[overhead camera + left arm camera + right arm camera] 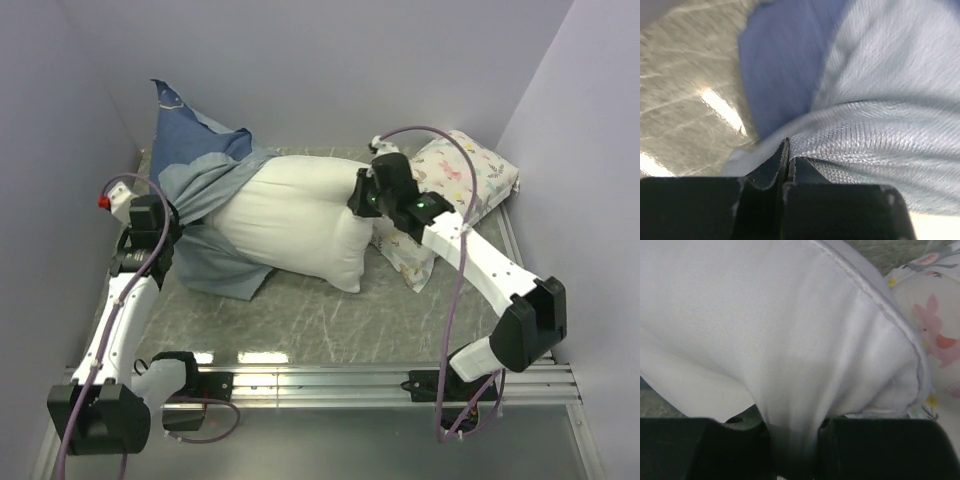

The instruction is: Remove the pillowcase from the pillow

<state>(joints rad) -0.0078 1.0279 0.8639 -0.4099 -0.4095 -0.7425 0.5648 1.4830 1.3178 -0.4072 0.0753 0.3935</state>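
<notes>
Grey tabletop (pixel 330 320): pillow (pixel 300 220) lies left-right, pillowcase (pixel 200 190) bunched at left end.

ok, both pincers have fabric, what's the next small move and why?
Probably draw the left pincer leftward, away from the pillow. It is shut on pale inner fabric of the pillowcase, the right pincer pinches the pillow's opposite end, and only the pillow's left end sits inside the case.

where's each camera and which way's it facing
top external: above, behind the robot, looking down at table; left arm, right arm show
left wrist: on that arm, facing the pillowcase; left end effector shut on it
right wrist: on that arm, facing the pillow; right end effector grips it
shared: top, right wrist show floral pillow
</notes>
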